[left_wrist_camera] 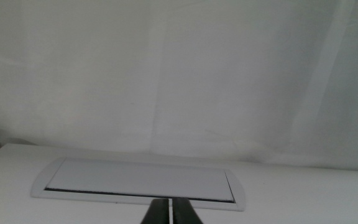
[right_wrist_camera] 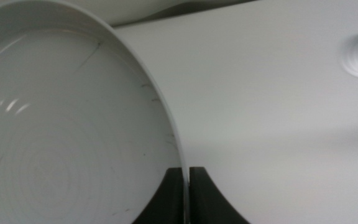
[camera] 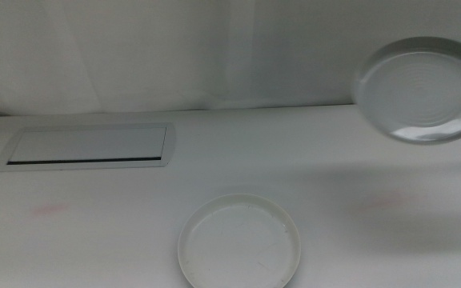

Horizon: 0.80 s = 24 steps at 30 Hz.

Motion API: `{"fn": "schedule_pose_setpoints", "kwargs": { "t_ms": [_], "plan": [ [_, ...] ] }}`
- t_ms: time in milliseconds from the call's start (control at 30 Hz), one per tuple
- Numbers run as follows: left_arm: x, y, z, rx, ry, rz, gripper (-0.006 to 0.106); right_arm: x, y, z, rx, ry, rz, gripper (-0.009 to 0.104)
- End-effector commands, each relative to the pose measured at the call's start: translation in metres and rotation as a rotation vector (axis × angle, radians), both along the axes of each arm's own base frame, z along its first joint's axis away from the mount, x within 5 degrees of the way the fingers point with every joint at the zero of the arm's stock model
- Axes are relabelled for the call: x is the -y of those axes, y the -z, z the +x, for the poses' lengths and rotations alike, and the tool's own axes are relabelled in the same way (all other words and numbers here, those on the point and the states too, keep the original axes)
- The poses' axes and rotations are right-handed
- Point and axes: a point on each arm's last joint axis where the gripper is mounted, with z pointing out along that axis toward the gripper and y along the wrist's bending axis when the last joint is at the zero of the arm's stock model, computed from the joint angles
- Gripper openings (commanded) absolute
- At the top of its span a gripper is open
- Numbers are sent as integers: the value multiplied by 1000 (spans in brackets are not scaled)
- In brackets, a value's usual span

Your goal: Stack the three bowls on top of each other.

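My right gripper is shut on the rim of the light grey bowl. In the middle view it holds this bowl in the air at the far right, tilted so that its inside faces the camera. The cream white bowl sits upright on the table at the front centre, below and left of the held bowl. The pale mint green bowl is out of view. My left gripper is shut and empty, and waits at the left, facing the white panel.
A flat white rectangular panel with a dark slot lies on the table at the back left; it also shows in the left wrist view. A white curtain hangs behind the table.
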Motion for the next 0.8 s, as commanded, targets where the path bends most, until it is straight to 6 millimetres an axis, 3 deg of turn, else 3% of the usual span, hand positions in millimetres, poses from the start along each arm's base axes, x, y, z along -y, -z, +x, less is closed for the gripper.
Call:
{"fn": "schedule_pose_setpoints", "kwargs": {
  "t_ms": [0,267,367,767],
  "plan": [
    [0,11,0,-19,1,-8,-3,-28,-3,-6,-21,-84,14,-2],
    [0,11,0,-19,1,-8,-3,-121,6,-15,-41,-291,53,-2],
    [0,11,0,-19,1,-8,-3,-152,18,-21,-81,-366,53,-2],
    [0,11,0,-19,1,-8,-3,-229,88,-28,-245,-524,-6,-2]
  ]
}}
